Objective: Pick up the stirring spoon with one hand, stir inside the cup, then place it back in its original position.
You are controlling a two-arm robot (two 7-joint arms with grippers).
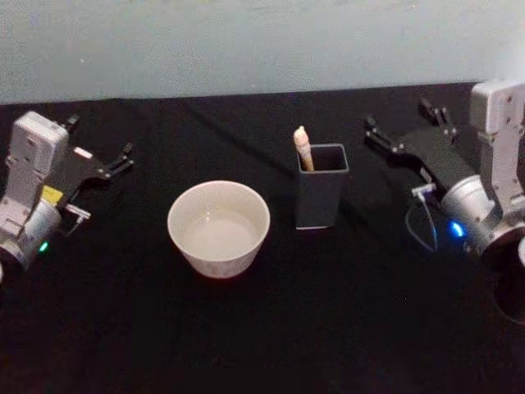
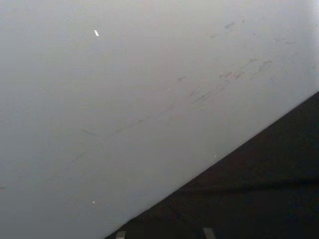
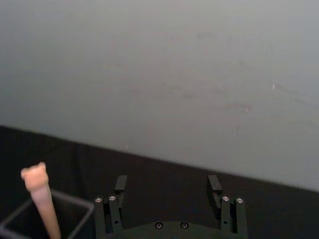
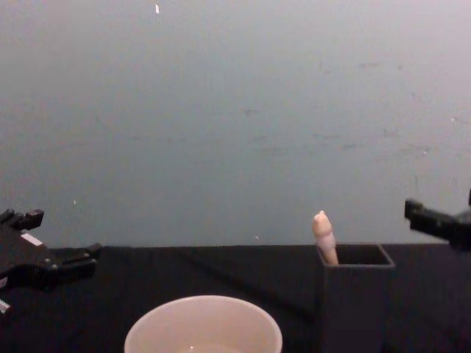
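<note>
Beside the holder (image 1: 321,185), in the head view, the cup (image 1: 218,227) sits just to its left on the black table (image 1: 271,336), and the spoon (image 1: 303,148) stands in the holder's left rear corner with only its cream handle showing above the rim. The right gripper (image 1: 399,130) lies to the right of the holder, apart from it, fingers spread and empty; the left gripper (image 1: 100,148) rests far left of the holder, beyond the cup, also spread and holding nothing. In the left wrist view there is just the pale wall (image 2: 124,89) and a wedge of table, so that arm looks parked. In the right wrist view the spoon's knobbed tip (image 3: 35,175) stands off to one side of the open fingers (image 3: 120,184), not between them, so a straight approach would likely miss it or knock the holder's rim (image 3: 75,198). In the chest view the handle (image 4: 324,237) leans slightly and rises only a little above the holder (image 4: 355,294), leaving little to grip; a pinch set too low could strike the rim and tip the narrow holder toward the cup (image 4: 203,323), and a hold on the rounded tip could slip during the lift.
</note>
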